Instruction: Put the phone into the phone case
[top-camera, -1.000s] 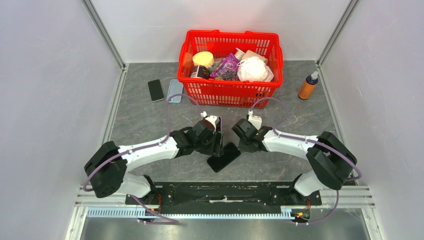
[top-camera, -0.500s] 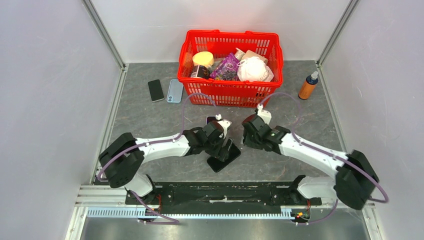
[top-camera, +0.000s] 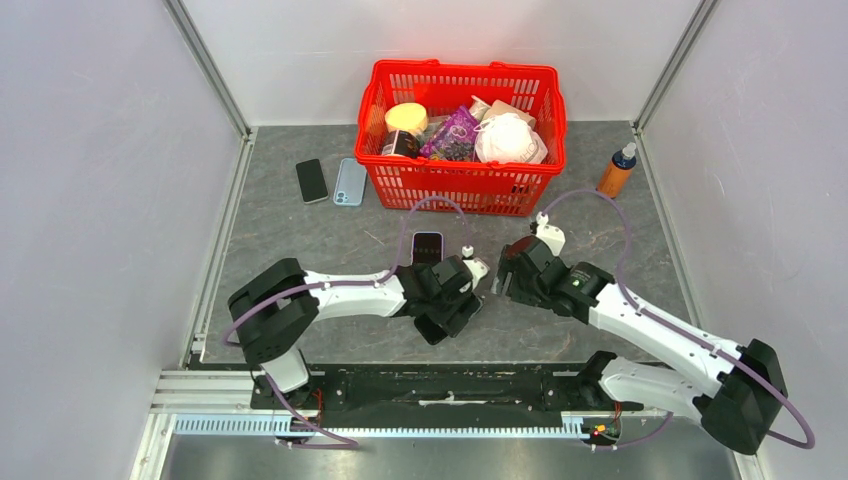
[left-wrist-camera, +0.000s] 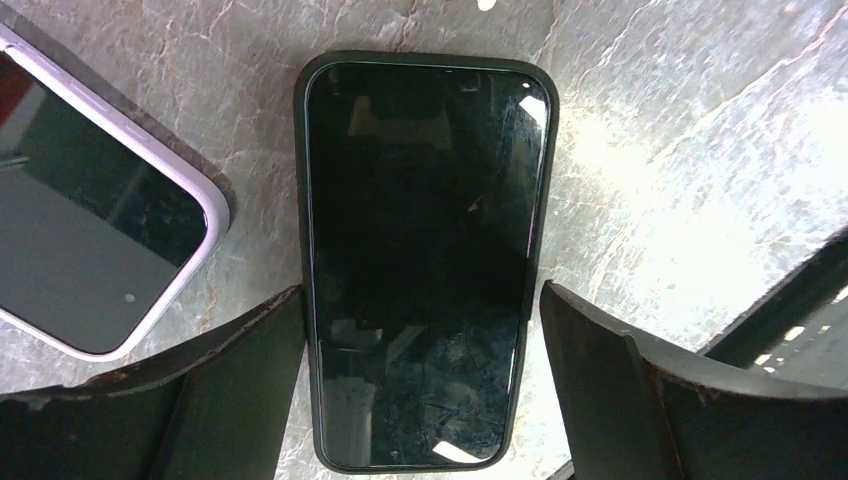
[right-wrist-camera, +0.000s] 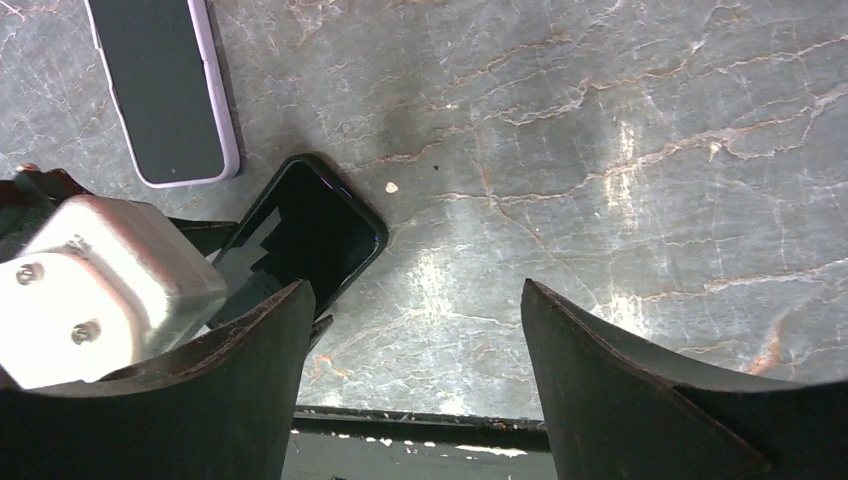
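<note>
Your left claw (left-wrist-camera: 420, 300) is released. Its fingers (left-wrist-camera: 230, 390) stand wide on either side of the black phone (left-wrist-camera: 420, 260), just beside the long edges, with no grip that you can see. The phone lies flat and screen up on the tabletop (right-wrist-camera: 620, 150). The rim of the black case (left-wrist-camera: 301, 220) runs all the way round the screen.

In your left wrist view, a lilac-cased phone (left-wrist-camera: 90, 230) lies at nine o'clock of the black phone, near it but not touching. From above, that lilac phone sits at twelve o'clock of the left claw, and the claw's body hides most of the black phone.

Your right claw (right-wrist-camera: 412, 290) is released too. It hangs over bare stone at three o'clock of the left claw, with only tabletop between its fingers.

A red basket (top-camera: 460, 185) full of goods stands at twelve o'clock on the tabletop. A dark phone (top-camera: 312, 180) and a pale blue one (top-camera: 349, 182) lie side by side just at its nine o'clock. An orange bottle (top-camera: 616, 172) stands upright at its three o'clock.
</note>
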